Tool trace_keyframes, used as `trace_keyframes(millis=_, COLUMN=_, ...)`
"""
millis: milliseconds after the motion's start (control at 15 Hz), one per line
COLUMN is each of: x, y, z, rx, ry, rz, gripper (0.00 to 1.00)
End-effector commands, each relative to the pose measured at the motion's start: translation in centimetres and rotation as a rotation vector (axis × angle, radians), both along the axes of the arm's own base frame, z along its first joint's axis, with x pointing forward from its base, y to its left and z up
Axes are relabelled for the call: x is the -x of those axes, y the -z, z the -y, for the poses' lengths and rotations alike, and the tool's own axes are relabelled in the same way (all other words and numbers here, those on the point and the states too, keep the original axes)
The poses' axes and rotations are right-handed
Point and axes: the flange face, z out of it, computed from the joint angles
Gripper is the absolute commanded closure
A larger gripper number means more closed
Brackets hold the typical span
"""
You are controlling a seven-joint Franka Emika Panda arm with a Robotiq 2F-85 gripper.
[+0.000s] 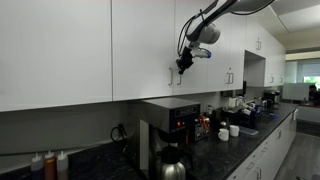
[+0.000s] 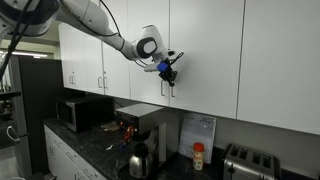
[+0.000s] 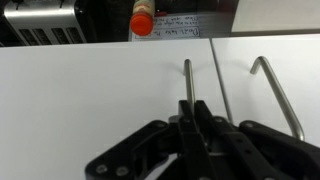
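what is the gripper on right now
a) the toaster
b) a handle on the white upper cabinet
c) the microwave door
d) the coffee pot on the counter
b: in the wrist view the gripper is pinched on a cabinet handle, next to a second handle, and both exterior views show it up at the white cabinet doors, well above the counter.
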Motion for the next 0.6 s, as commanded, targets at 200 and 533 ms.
trace_keyframes(millis=200, x=1.5, y=-0.3, z=0.3, rx=-0.017, ry=-0.034, rz=0.013, gripper=0.97)
trace_keyframes(millis=533, x=3.3, y=-0.7, z=0.2, rx=-0.002, ry=-0.041, rz=0.031, gripper=0.97)
